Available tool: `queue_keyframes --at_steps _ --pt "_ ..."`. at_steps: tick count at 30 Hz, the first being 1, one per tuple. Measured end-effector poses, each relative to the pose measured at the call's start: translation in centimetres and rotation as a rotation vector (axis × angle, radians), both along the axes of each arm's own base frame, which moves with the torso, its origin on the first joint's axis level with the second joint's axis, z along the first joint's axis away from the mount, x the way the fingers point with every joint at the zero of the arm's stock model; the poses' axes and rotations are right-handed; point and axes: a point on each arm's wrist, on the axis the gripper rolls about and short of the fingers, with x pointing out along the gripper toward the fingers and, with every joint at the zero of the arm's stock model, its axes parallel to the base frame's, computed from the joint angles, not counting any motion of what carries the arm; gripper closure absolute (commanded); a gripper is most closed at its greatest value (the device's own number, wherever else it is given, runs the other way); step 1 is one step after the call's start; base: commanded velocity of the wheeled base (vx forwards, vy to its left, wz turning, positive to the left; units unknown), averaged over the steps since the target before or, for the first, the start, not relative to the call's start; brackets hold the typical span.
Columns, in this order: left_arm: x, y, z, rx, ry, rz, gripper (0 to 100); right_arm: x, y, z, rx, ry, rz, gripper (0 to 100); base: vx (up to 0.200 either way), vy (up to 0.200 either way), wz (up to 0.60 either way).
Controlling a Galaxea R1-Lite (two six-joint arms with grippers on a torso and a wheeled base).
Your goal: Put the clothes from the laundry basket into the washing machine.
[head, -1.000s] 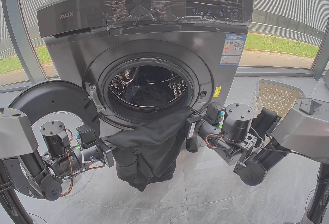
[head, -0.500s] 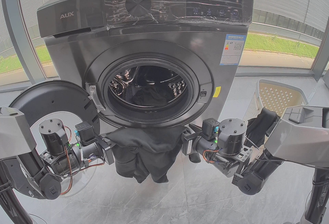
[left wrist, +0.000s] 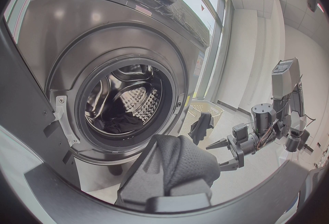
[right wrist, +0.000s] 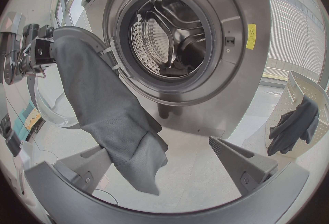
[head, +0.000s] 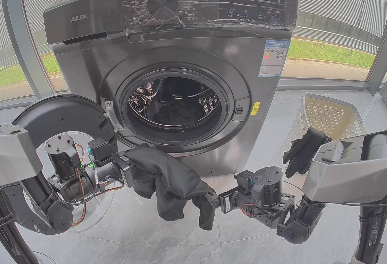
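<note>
– below and left of the drum mouth (head: pixel 175 131) of the washing machine (head: pixel 169 47), the left gripper (head: pixel 130 164) is clenched on a dark garment (head: pixel 173 180). the cloth sags off to the right, clear of the floor (head: pixel 250 236).
– and the right gripper (head: pixel 212 201)?
– low in front of the washing machine, jaws spread, released. the hem hangs just beside one finger.
– then i'd have the left arm lift the bunch over the lip, push deep, and only then let go, or the tail may trail out.
– its look?
– black, limp, matte, folded on itself. right of the washing machine, another dark piece (head: pixel 304 150) drapes over the laundry basket (head: pixel 346 105) rim.
</note>
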Motion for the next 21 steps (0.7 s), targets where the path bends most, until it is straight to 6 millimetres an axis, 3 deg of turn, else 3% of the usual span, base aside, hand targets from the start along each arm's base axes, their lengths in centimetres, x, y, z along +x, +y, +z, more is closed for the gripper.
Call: queue_keyframes --at_steps 21 --pt "0.5 0.2 0.3 -0.008 -0.015 0.035 100 -1.3 -1.8 -3.5 -0.106 0.118 -0.017 0 0.0 0.0 0.0"
